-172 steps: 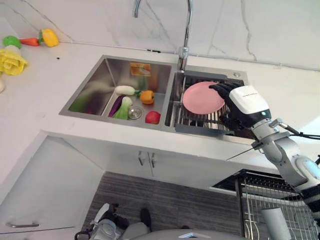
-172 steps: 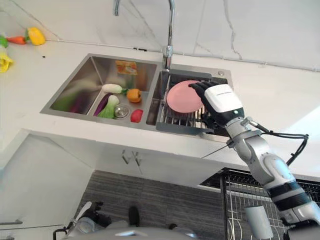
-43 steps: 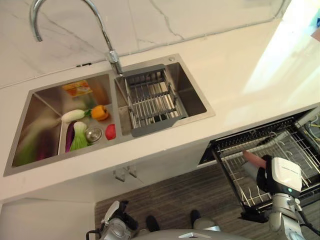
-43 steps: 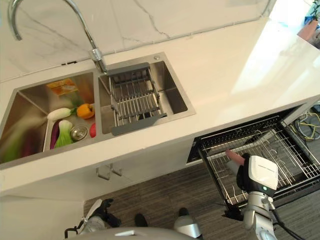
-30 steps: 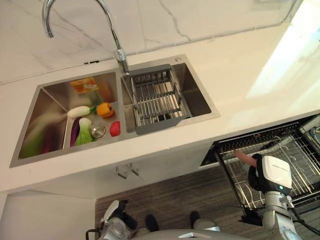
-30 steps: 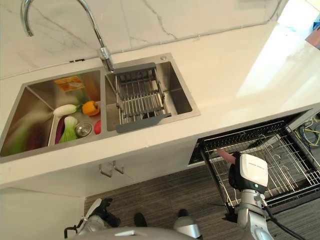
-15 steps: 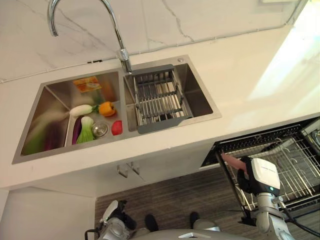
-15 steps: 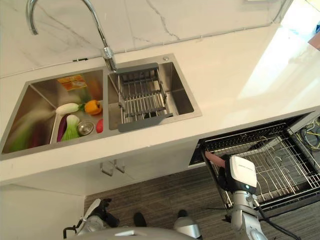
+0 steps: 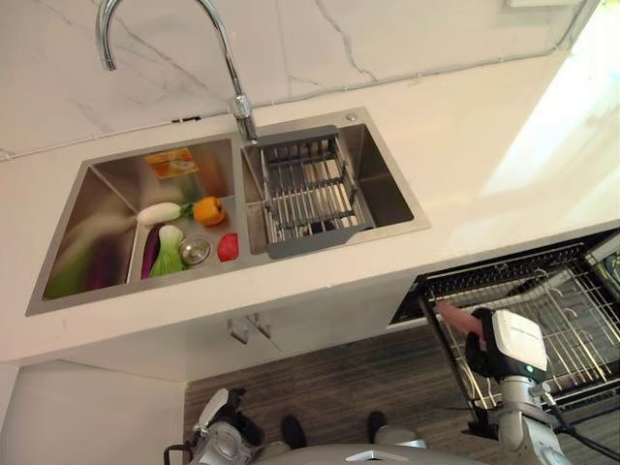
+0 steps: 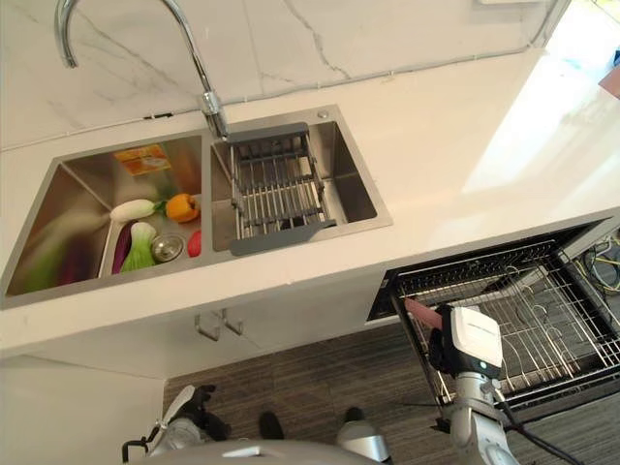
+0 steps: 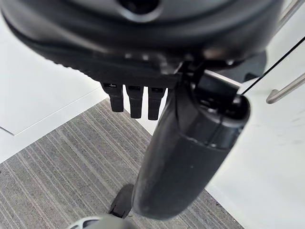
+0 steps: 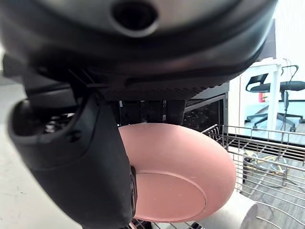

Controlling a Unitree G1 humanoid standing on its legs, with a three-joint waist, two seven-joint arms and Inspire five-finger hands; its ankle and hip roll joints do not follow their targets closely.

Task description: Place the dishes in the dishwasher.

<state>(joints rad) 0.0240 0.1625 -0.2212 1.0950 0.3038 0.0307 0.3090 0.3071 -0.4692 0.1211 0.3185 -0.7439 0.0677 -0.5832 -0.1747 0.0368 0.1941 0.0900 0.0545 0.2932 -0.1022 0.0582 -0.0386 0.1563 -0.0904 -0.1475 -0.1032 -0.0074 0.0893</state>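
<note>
One round pink plate (image 12: 181, 176) — pinched by right hand (image 12: 86, 157) | wire dishwasher rack (image 9: 562, 310) below

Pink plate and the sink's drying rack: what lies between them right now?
In the left eye view, bare white countertop and the cabinet front below its edge separate the drying rack from the pink plate, which the right hand holds over the dishwasher rack.

My right hand (image 10: 463, 341), pinching the pink plate (image 12: 178, 171), hangs over the pulled-out dishwasher rack (image 10: 542, 320), whose wire bed lies open ahead, with the counter edge (image 10: 465, 247) overhanging its back.
</note>
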